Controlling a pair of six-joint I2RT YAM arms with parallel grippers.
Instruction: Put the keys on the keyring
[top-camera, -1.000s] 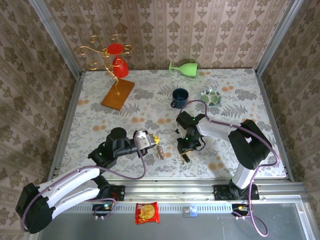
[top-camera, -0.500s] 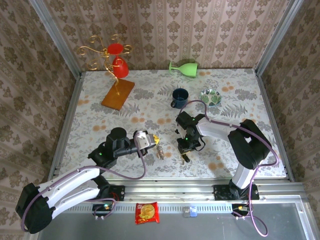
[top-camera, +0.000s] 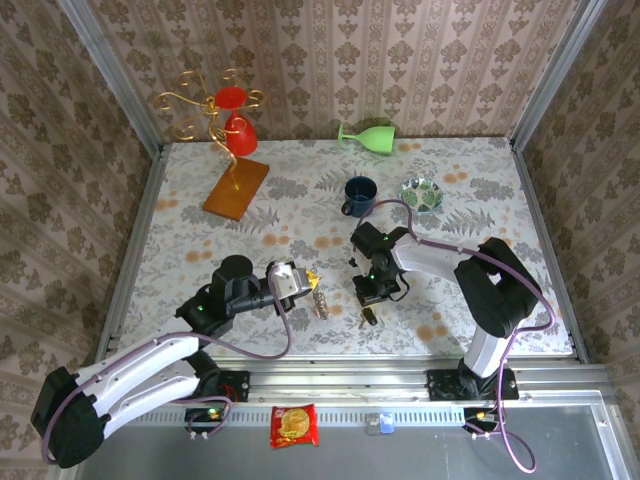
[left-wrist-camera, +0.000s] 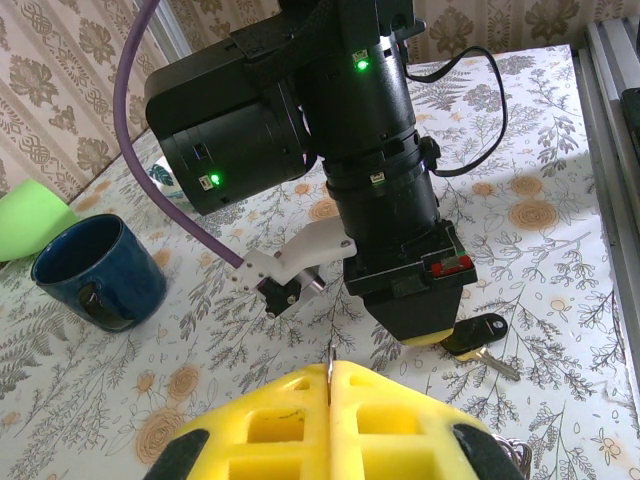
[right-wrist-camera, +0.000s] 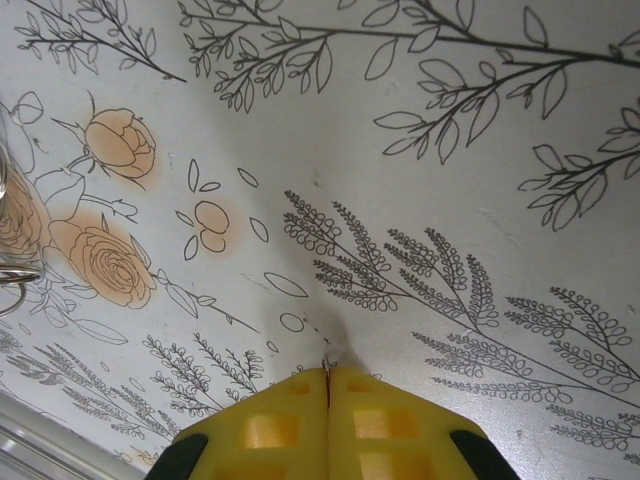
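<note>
Key (left-wrist-camera: 474, 329) with black head just beside closed right end effector (left-wrist-camera: 428, 336)

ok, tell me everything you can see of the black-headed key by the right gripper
Small key: glossy black head, short silver blade, metal by the look. It lies flat on the floral tablecloth beside the shut right gripper, whose yellow tip hides part of the head; whether they touch I cannot tell.
</note>
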